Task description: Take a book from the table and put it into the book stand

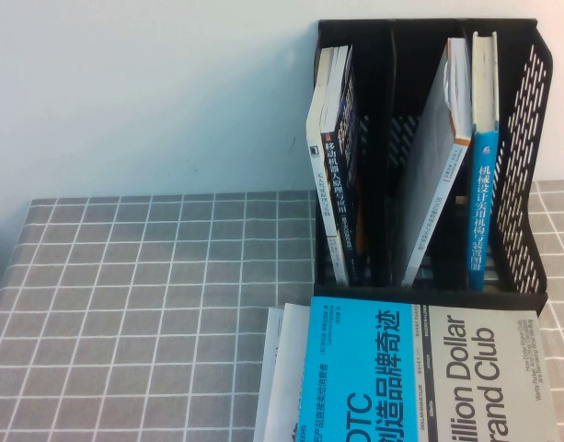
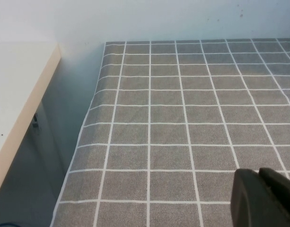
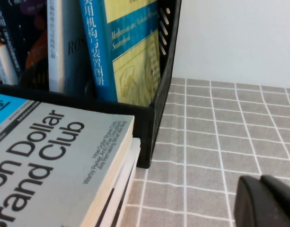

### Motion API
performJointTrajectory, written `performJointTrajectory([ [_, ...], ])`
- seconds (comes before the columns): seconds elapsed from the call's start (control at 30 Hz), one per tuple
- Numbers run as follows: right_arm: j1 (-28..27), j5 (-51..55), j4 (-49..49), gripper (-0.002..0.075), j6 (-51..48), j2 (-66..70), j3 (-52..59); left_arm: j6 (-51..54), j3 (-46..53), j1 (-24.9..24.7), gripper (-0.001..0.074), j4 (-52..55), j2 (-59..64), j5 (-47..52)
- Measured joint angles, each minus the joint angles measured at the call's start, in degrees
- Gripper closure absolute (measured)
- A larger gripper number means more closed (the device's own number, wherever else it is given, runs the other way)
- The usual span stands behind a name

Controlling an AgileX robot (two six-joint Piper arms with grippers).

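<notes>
The black book (image 1: pixel 341 189) with white Chinese characters on its dark spine stands upright in the left slot of the black book stand (image 1: pixel 530 120). Its dark cover with orange shows in the right wrist view (image 3: pixel 21 33). The stand sits at the back right of the grid-cloth table (image 1: pixel 153 304). Neither gripper shows in the high view. My left gripper (image 2: pixel 258 176) is shut and empty, low over bare cloth (image 2: pixel 182 118) near the table's left edge. My right gripper (image 3: pixel 260 182) is shut and empty, over the cloth (image 3: pixel 220 123) to the right of the stand (image 3: pixel 161 80).
The cyan and white "Dollar Brand Club" book (image 1: pixel 447 378) lies flat in front of the stand on a white book (image 1: pixel 280 368). A white book (image 1: pixel 438 175) leans in the middle slot. A blue-spined book (image 1: pixel 482 184) stands in the right slot. A white table (image 2: pixel 17 94) stands beyond the left edge.
</notes>
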Motion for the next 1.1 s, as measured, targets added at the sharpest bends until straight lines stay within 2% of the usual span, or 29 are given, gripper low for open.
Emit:
performJointTrajectory([
  [0.3, 0.0, 7.58, 0.0, 0.0729, 0.09, 0.0, -0.42, 0.0, 0.0, 0.0, 0.0738, 0.0, 0.0, 0.0],
  [0.63, -0.09, 7.79, 0.0, 0.0729, 0.09, 0.0, -0.42, 0.0, 0.0, 0.0, 0.0738, 0.0, 0.0, 0.0],
  [0.87, -3.84, 7.79, 0.0, 0.0729, 0.09, 0.0, -0.42, 0.0, 0.0, 0.0, 0.0738, 0.0, 0.0, 0.0],
  [1.1, -4.08, 7.83, 0.0, 0.0729, 0.09, 0.0, -0.42, 0.0, 0.0, 0.0, 0.0738, 0.0, 0.0, 0.0],
])
